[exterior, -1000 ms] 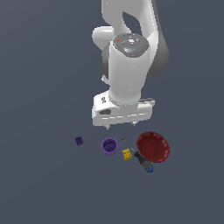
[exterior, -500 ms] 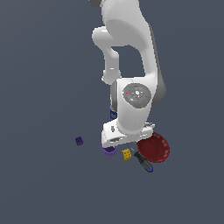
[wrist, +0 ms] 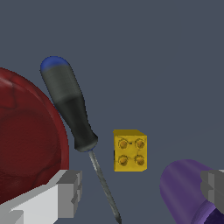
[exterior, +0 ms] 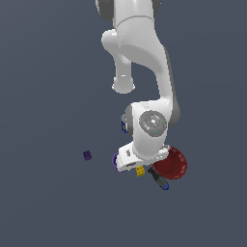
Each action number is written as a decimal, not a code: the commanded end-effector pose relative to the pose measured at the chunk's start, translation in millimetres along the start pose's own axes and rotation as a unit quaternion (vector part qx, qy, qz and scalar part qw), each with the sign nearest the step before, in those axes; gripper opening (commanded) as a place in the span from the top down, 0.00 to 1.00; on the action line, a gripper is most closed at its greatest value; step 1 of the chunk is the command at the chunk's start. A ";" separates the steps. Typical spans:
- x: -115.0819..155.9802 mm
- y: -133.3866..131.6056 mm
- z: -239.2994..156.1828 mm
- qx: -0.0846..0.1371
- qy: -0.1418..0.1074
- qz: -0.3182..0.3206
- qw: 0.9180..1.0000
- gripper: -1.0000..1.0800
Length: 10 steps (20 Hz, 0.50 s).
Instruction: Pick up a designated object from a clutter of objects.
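The big white robot arm [exterior: 144, 72] bends down low so its gripper [exterior: 137, 166] can reach the small things on the grey floor [exterior: 48, 202].

The red bowl [exterior: 172, 164] is the biggest thing there. It sits on the exterior view's right of the gripper, and its round side is very close to one finger [wrist: 70, 192]. The purple cup [exterior: 116, 160] peeks out on the other side, and the second finger [wrist: 214, 186] is right by its rim. A bit of a blue can [exterior: 124, 126] shows behind the arm.

The screwdriver [wrist: 72, 113] lies between the bowl and the yellow block [wrist: 130, 150]. Its thin metal tip points toward the gripper and lies just beside the block, so I think the finger could bump it.

The yellow block is the thing to pick up. It sits on the floor with its four bumps facing the wrist camera, between the two fingers. The jaws are wide apart and hold nothing, and I think that is so they can go down on both sides of the block.

The tiny purple cube [exterior: 87, 155] sits alone, well apart.
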State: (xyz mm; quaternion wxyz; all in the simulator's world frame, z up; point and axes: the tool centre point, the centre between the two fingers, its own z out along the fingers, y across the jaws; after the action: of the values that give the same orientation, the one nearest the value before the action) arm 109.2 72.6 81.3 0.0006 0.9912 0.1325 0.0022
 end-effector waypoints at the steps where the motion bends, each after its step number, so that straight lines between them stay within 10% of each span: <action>1: -0.5 -1.3 8.0 0.001 -0.002 -0.002 1.000 0.04; 10: -1.0 -1.4 20.6 0.001 -0.002 -0.002 1.000 0.04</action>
State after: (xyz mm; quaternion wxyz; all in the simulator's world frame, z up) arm 108.5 73.8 66.0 0.0001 0.9910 0.1342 0.0004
